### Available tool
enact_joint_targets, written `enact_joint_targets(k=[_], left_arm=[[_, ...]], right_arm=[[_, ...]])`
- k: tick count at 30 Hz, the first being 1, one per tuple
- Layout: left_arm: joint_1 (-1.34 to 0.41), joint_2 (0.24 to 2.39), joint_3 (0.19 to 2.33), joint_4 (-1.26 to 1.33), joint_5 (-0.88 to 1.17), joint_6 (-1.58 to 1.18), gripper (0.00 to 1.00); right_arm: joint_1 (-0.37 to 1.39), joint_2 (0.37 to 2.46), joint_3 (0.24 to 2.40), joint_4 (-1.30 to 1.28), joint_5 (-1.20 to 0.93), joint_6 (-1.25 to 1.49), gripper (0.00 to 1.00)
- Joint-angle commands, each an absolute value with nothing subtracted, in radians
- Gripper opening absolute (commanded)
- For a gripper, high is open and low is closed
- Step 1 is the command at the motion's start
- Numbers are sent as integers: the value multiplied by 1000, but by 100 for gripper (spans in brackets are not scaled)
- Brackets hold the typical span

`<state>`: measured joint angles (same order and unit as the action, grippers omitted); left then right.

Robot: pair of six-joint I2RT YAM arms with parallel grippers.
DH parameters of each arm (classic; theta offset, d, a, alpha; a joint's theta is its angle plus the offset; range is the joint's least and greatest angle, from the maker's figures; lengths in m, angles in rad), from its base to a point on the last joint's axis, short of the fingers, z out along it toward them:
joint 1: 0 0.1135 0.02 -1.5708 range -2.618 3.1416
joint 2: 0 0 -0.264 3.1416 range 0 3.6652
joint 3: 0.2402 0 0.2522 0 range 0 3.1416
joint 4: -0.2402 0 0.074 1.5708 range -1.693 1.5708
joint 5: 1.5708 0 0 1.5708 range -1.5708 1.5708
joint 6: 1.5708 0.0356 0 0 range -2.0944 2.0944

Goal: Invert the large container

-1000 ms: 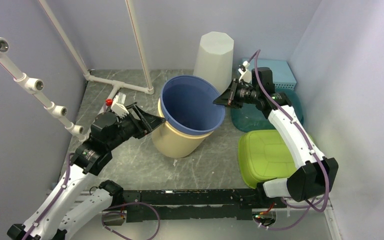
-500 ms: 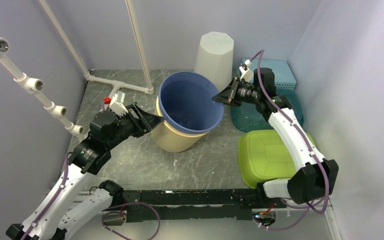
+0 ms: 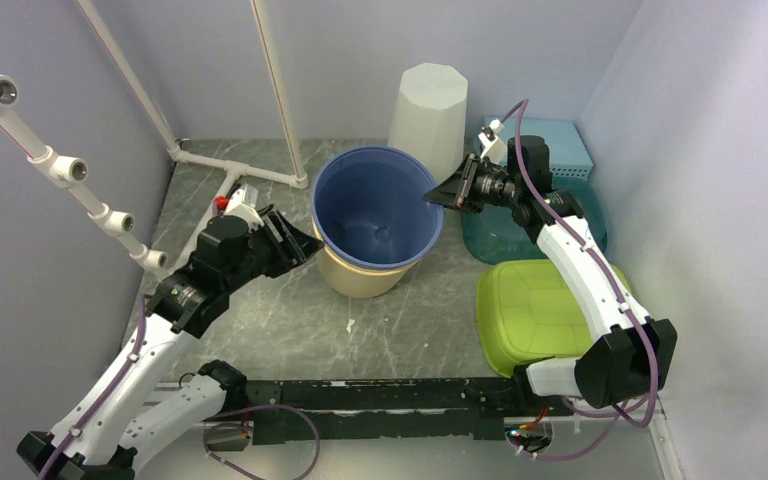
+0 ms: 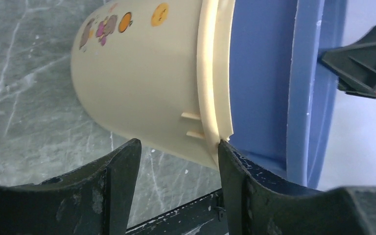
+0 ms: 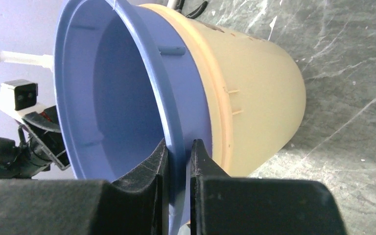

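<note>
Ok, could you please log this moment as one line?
right gripper: clamped on blue bucket rim | left gripper: open at cream bucket side | blue bucket nested in cream bucket, mouth up | flip: not done

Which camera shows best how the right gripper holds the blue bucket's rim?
The right wrist view: close up, the right gripper pinches the blue bucket by its rim. The top external view shows that grip small, at the rim's right side; the left wrist view catches only a black piece of the gripper beyond the bucket.
</note>
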<state>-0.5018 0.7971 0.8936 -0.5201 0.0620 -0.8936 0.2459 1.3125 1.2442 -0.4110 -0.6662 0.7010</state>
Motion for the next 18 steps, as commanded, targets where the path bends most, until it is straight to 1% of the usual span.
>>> enact_joint_targets(k=[1, 3, 8, 13, 18], left_arm=[[-507, 852, 889, -714, -59, -844, 63], [-510, 858, 895, -735, -90, -839, 64], [-511, 823, 882, -709, -99, -828, 65], [-511, 813, 871, -654, -52, -814, 65], [-511, 814, 869, -600, -9, -816, 63]], right_arm=[[264, 1225, 1328, -208, -996, 955, 0], [262, 1233, 1360, -219, -1001, 947, 0], [261, 1258, 1425, -372, -936, 838, 0], [261, 1263, 1387, -346, -935, 854, 0], [262, 1299, 1451, -551, -832, 714, 0]])
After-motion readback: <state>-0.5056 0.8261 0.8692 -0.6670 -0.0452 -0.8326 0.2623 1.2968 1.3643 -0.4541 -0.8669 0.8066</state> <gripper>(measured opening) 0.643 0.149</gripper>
